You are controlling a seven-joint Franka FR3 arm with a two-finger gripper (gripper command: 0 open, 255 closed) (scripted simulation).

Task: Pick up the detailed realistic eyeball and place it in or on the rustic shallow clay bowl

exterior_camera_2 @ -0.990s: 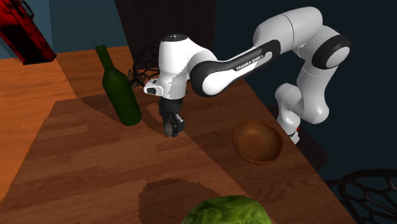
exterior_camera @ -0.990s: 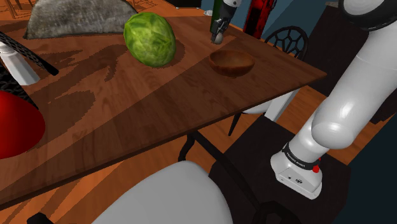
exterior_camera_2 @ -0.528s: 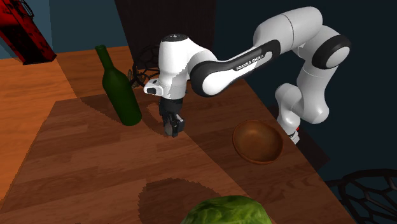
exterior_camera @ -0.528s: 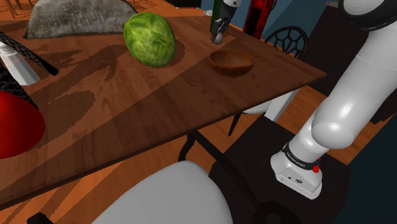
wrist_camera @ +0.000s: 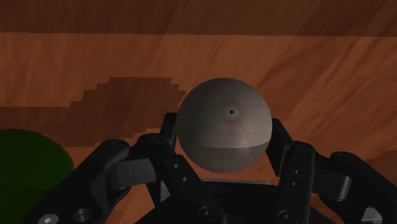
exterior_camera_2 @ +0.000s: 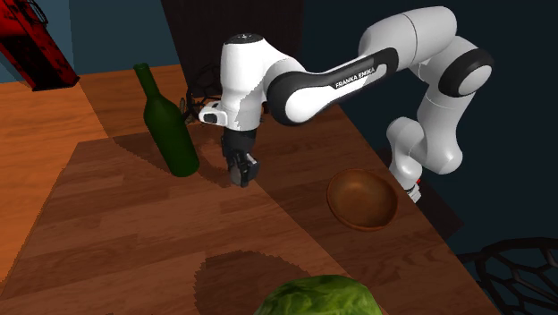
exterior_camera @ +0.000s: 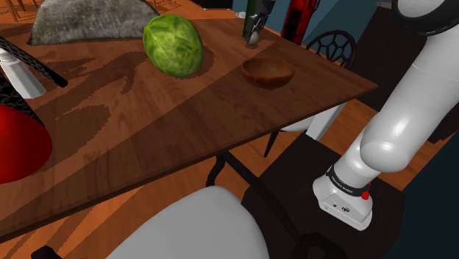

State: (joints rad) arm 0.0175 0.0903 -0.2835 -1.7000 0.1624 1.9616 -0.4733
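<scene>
One grey eyeball (exterior_camera: 252,42) sat clamped in the black claw (exterior_camera: 251,37) at the shoulder view's upper middle, just above the wooden surface (exterior_camera: 147,110). The brown clay bowl (exterior_camera: 268,72) lay below and right of it in the frame, and a green cabbage (exterior_camera: 173,44) stood to the left.

In the second exterior view the claw (exterior_camera_2: 240,173) hung just right of the green bottle (exterior_camera_2: 170,125), slightly higher than half a second before. The clay bowl (exterior_camera_2: 362,199) was well apart at right of centre.

In the wrist view both fingers (wrist_camera: 167,130) pressed the eyeball (wrist_camera: 224,124) between them.

Lifting further before swinging toward the clay bowl would likely keep the ball clear of its rim. A steady squeeze mattered, since a smooth sphere could slip.
</scene>
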